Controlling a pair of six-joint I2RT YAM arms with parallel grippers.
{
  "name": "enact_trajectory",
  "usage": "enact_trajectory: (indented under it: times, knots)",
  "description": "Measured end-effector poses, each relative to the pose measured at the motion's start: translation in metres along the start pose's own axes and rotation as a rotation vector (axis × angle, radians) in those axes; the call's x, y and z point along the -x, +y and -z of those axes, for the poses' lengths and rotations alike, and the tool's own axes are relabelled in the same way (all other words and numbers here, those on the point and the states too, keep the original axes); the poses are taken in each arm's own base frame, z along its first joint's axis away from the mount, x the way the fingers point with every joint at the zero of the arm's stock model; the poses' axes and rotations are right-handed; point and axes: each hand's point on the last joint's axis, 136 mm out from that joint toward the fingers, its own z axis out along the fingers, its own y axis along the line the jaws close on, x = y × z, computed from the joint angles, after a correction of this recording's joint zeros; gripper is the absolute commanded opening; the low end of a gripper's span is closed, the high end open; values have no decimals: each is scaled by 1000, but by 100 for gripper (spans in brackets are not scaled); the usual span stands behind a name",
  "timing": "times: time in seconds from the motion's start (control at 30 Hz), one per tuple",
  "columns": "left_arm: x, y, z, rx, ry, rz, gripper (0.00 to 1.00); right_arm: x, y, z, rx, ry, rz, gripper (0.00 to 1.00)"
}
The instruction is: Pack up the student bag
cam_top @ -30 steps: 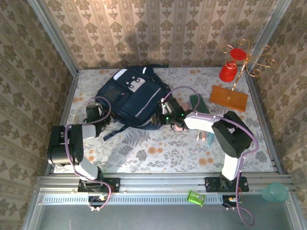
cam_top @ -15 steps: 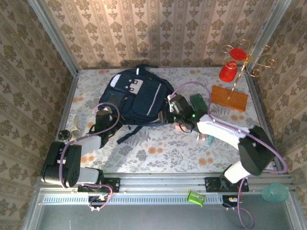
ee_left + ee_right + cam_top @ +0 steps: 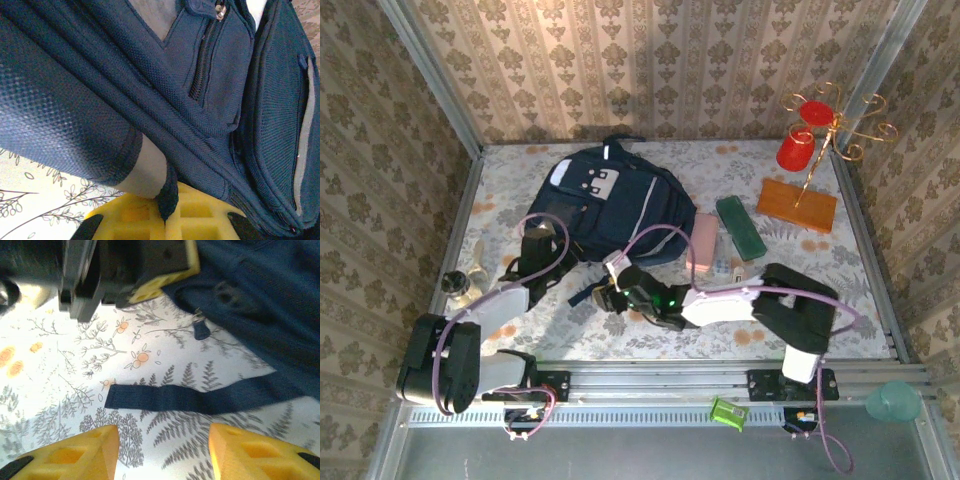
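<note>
student bag, a large dark navy fabric backpack with grey studded front patches, lies flat at the back-left of the floral tablecloth, top end away from you. left gripper sits at the bag's near-left edge; its wrist view shows the yellow pads clamped on a thin fold of navy fabric. right gripper hovers low just off the bag's near edge, jaws spread wide and holding nothing, with the flat navy webbing strap lying on the cloth between them and a small zipper pull further ahead. pink flat case and dark green flat case lie just right of the bag, unpacked. risks, as judged: the left pinch is shallow, so a hard pull may let the fabric slip out, or drag the whole bag instead of tensioning it. if you close the right jaws here you likely catch the strap, not the zipper. cannot tell whether the main compartment is open. watch the right arm's cable looping near the bag; it could snag.
</note>
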Motion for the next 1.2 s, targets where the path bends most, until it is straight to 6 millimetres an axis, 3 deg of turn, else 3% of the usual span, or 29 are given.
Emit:
enact_trajectory:
  times: [0.17, 0.57, 0.9, 1.2]
  knots:
    - [3, -6, 6, -15, -8, -3, 0, -12, -3, -37, -40, -46, 33, 51]
    - [4, -10, 14, -19, -11, -8, 0, 8, -14, -79, -160, -192, 93, 46]
    - [4, -10, 14, -20, -10, -8, 0, 20, -24, -85, -253, -238, 138, 27]
    - [4, -9, 13, -16, -9, -12, 0, 22, -29, -83, -278, -252, 151, 0]
